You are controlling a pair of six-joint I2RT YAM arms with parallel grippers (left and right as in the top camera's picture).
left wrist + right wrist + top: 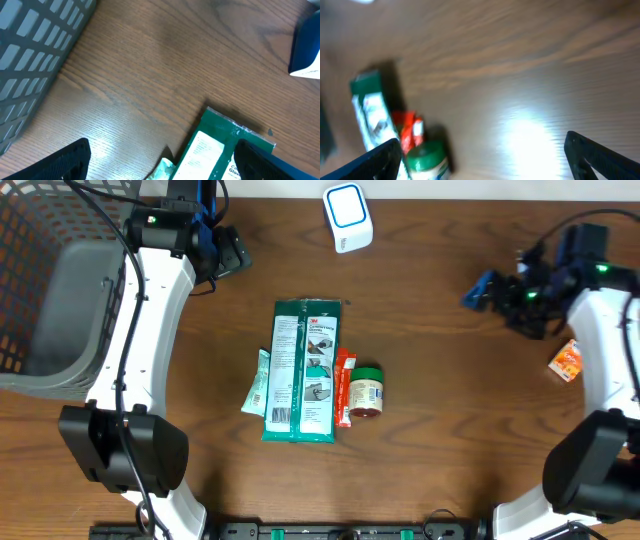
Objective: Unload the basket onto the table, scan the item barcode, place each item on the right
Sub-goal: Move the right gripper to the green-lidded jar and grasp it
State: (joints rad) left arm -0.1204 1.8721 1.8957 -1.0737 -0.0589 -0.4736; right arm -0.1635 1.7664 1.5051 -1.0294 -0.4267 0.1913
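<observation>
A white and blue barcode scanner stands at the back of the table. In the middle lie a green 3M pack, a pale teal sachet, a red packet and a green-lidded jar on its side. A small orange packet lies at the far right beside the right arm. My left gripper hovers open at the back left, above bare wood, holding nothing. Empty and open, my right gripper hangs over bare wood right of the jar; that view is blurred.
A grey mesh basket fills the far left, its wall close to the left gripper. The scanner's corner shows at the right of the left wrist view. Bare wood lies between the item cluster and the right arm.
</observation>
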